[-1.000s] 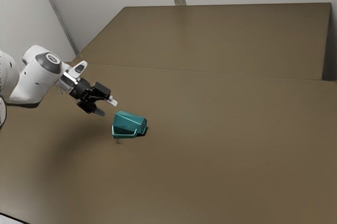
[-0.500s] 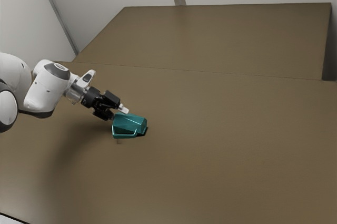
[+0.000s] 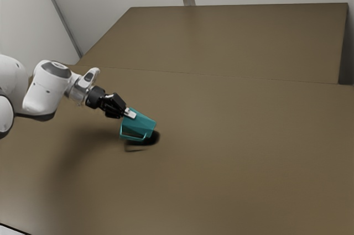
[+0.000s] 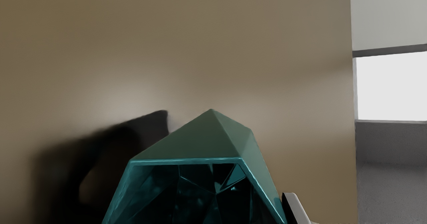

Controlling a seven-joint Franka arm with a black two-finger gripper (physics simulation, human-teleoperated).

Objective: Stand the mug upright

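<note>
Raised slightly off the table, the teal mug (image 3: 141,125) hangs tilted in the exterior view, its handle on the lower side. My gripper (image 3: 130,114) is shut on the mug at its upper left part, with one pale fingertip against the wall. In the wrist view the mug (image 4: 190,144) has its open mouth turned toward the hand, dark inside. There my gripper (image 4: 213,210) holds it near the rim; one finger (image 4: 297,205) lies along the mug's outer wall, and the other is hidden by the mug.
The brown tabletop (image 3: 238,152) extends widely around the mug, with the mug's dark shadow just under it. In the wrist view a pale wall (image 4: 387,14) and a bright opening stand beyond the table's edge.
First my hand came down and toward the exterior view's right to the mug. Since then the fingers have shut on it, and it has risen off the table and tilted more.
</note>
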